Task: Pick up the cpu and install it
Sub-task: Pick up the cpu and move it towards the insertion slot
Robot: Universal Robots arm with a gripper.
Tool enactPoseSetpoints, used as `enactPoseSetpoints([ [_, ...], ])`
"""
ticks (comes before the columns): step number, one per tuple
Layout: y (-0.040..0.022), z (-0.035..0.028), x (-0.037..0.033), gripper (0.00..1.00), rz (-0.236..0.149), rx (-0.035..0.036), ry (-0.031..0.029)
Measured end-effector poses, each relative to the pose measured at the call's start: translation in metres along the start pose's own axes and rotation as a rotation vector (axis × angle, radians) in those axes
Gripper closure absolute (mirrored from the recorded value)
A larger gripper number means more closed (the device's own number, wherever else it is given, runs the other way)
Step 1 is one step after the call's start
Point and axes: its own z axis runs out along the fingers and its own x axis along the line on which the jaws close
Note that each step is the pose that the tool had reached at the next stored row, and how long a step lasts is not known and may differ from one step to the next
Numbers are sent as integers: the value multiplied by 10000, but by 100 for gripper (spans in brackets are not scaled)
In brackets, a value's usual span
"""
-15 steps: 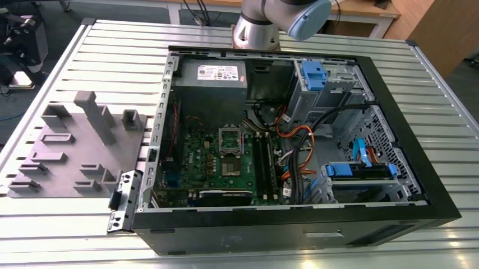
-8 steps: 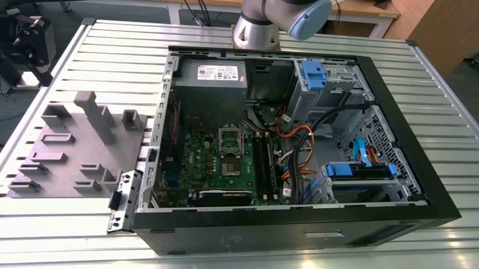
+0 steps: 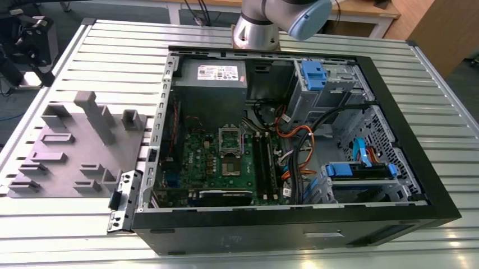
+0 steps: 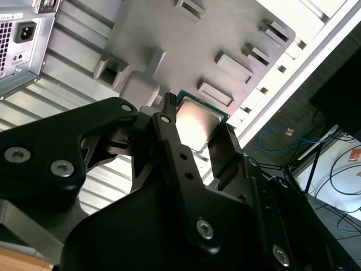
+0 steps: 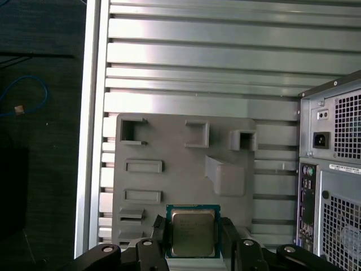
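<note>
**A:** Do we find any writing?

**B:** We see a white label (image 3: 217, 72) on the grey box (image 3: 213, 92) inside the computer case (image 3: 299, 235). There is also faint print on the cpu (image 5: 193, 232). We cannot make out either.

**A:** What do the containers hold?

**B:** The case lies open on its side. Besides the grey box, it holds a green board (image 3: 202, 162), black and orange cables (image 3: 299, 140) and blue brackets (image 3: 313, 75). The grey tray (image 5: 180, 186) has moulded pockets and lies on the slatted table (image 5: 203, 51), beyond the fingertips.

**A:** And the gripper?

**B:** In both wrist views we find the gripper (image 4: 197, 141) narrowed onto the cpu. Its two black fingers (image 5: 160, 232) press on opposite edges. The cpu sits flat between them, its silvery top facing the cameras.

**A:** Where is that against the rest?

**B:** The tray lies past the cpu, and the back of the case, with its power socket, stands off to one side of the gripper. The cpu is held clear of the tray.
</note>
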Motion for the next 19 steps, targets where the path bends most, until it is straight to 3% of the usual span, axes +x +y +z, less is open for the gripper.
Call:
enactPoseSetpoints([
  [13,0,-32,-4,53,-1,1,1],
  [19,-2,-30,-67,53,-1,1,0],
])
